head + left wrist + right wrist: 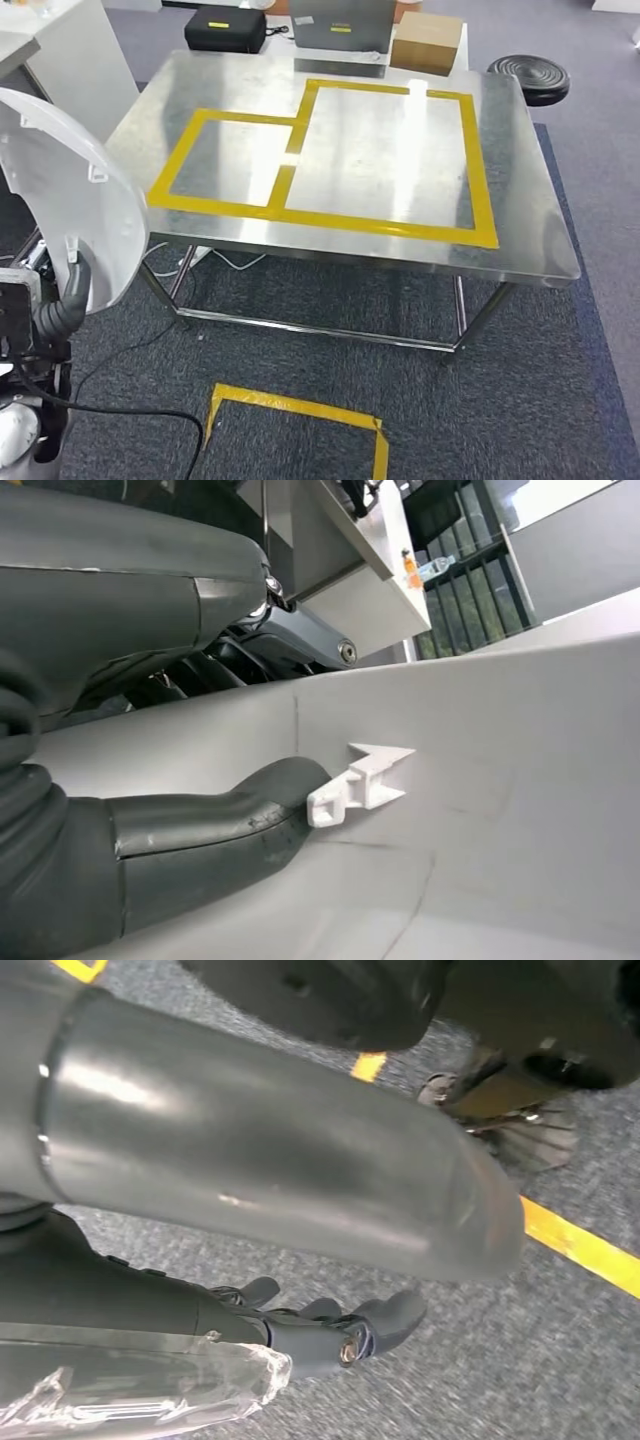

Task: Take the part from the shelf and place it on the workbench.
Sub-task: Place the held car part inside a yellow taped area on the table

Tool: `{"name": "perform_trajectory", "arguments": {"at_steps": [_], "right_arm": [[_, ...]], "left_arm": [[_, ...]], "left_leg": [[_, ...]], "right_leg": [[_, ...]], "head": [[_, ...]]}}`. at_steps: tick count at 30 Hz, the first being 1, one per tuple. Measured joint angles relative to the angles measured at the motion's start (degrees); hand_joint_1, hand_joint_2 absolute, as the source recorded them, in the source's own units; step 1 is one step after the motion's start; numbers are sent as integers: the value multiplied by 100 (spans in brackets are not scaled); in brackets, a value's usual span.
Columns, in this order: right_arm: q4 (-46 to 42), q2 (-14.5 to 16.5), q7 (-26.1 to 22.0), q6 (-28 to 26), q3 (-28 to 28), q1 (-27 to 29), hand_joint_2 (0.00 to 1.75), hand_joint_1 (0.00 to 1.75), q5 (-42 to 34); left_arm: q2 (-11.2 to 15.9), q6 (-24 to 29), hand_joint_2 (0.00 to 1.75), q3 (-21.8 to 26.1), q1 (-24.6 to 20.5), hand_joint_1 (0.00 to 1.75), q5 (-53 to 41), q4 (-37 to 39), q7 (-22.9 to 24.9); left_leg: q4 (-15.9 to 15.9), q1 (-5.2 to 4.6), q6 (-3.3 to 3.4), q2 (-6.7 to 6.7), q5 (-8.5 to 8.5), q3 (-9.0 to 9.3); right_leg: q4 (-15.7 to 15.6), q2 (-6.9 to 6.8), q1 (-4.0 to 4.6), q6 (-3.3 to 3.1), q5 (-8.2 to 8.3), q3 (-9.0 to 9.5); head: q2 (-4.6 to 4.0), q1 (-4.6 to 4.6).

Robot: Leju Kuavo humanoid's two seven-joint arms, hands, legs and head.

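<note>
1. The large white curved plastic part [68,200] is sitting at nine o'clock in the head view, off the left edge of the shiny steel workbench [521,180] and not lying on it.
2. The left hand [189,820] is grasping the part: in the left wrist view its grey thumb is pressing against the white surface beside a small white moulded clip [362,780].
3. The right hand [332,1325] is hanging over the grey carpet [468,1380], released, its dark fingers apart and gripping nothing.
4. Yellow tape rectangles [332,215] are marking the bench top.
5. At twelve o'clock a black case [225,30], a grey box [343,25] and a brown cardboard box [426,42] are standing; the yellow labels on the case and the grey box are too small to read.
</note>
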Motion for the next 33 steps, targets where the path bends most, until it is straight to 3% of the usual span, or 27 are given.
{"name": "perform_trajectory", "arguments": {"at_steps": [1,4,6,8,9,10,11,13,14,16,18,20,21,23,24,25,26,27,28,30,33], "right_arm": [[0,0,0,1,-1,4,0,0,0],[0,0,-7,-4,-3,-30,0,0,1],[0,0,-14,-9,-4,-58,0,0,1],[0,0,-18,-10,-4,-66,0,0,1],[0,1,-18,-8,-4,-62,0,0,1],[0,3,-18,-4,-4,-55,0,0,1],[0,5,-18,-2,-4,-51,0,0,1],[-1,8,-18,-1,-4,-48,0,0,1],[-1,4,-19,-3,-4,-52,0,0,0],[-2,-2,-18,-7,-3,-55,0,0,-1],[-2,-2,-18,-8,-3,-48,0,0,1],[-2,-2,-19,-8,-4,-48,0,0,0],[-2,-2,-20,-8,-4,-55,0,0,-1],[-2,-2,-21,-5,-4,-61,0,0,-1],[-2,-2,-22,-3,-4,-56,0,0,-1],[-2,-1,-23,-1,-4,-49,0,0,-2],[-2,-1,-23,1,-4,-45,0,0,-2],[-2,0,-25,0,-4,-46,0,0,-3],[-2,0,-26,-1,-4,-49,0,0,-3],[-2,0,-26,1,-4,-63,0,0,-3],[-2,0,-26,4,-5,-65,0,0,-3]], "left_arm": [[-4,2,175,-1,-3,175,0,1,1],[-1,18,175,-1,-27,175,1,-1,2],[6,27,175,1,-52,175,2,-1,1],[6,34,175,1,-61,175,4,-1,0],[6,37,175,2,-59,175,6,-1,0],[6,38,175,2,-56,175,8,-1,1],[6,38,175,3,-56,175,9,-1,1],[6,39,175,5,-55,175,9,1,1],[5,39,175,7,-58,175,10,3,1],[3,40,175,9,-47,175,11,7,7],[2,44,175,13,-35,175,11,7,13],[2,46,175,20,-45,175,11,3,13],[2,46,175,23,-52,175,11,2,13],[2,49,175,28,-55,175,11,1,13],[0,50,175,30,-54,175,12,1,14],[-3,52,175,31,-53,175,13,1,15],[-7,56,175,31,-53,175,15,1,16],[-10,60,175,31,-53,175,18,1,19],[-13,63,175,31,-54,175,22,1,22],[-18,72,175,33,-59,175,30,1,33],[-24,98,175,41,-70,175,38,1,55]], "left_leg": [[4,-6,-31,-12,-41,69],[142,-1,-136,-11,-2,140],[600,11,-204,4,-91,-144],[1208,35,-264,8,-405,-610],[1390,52,-287,8,-518,-805],[1419,68,-310,9,-496,-927],[1276,85,-332,9,-313,-962],[640,136,-391,10,311,-850],[326,151,-403,15,472,-790],[53,167,-352,23,577,-759],[61,162,-230,28,588,-771],[60,163,-152,29,592,-754],[56,163,-119,34,586,-744],[57,147,-75,43,566,-738],[57,135,-60,44,558,-734],[58,122,-48,42,549,-725],[58,111,-40,38,538,-710],[58,100,-37,34,526,-688],[58,94,-42,31,511,-665],[71,65,-83,29,480,-645],[50,62,-173,30,489,-654]], "right_leg": [[-85,5,18,-31,123,23],[-231,11,-9,-90,134,264],[-324,16,-54,-111,136,393],[-353,18,-80,-115,88,448],[-355,18,-94,-108,55,475],[-354,21,-111,-96,19,509],[-354,25,-132,-77,-17,553],[-352,40,-175,-11,-94,633],[-339,52,-180,30,-126,659],[-318,69,-157,106,-179,644],[-317,69,-152,153,-211,636],[-169,31,-159,193,-326,577],[76,11,-158,210,-466,464],[852,-12,-151,225,-822,68],[1198,-12,-151,222,-936,-126],[1372,-12,-150,211,-940,-240],[1333,-12,-147,191,-834,-252],[1076,-11,-140,163,-632,-154],[688,-12,-128,126,-394,14],[14,-12,-101,72,-115,327],[-216,0,-83,54,-85,435]], "head": [[0,1],[0,-2],[0,-15],[0,-23],[0,-21],[0,-21],[0,-21],[0,-29],[0,-51],[1,-76],[1,-64],[1,-41],[1,-32],[0,-18],[1,-17],[1,-16],[1,-15],[1,-15],[0,-15],[0,-19],[1,-26]]}}
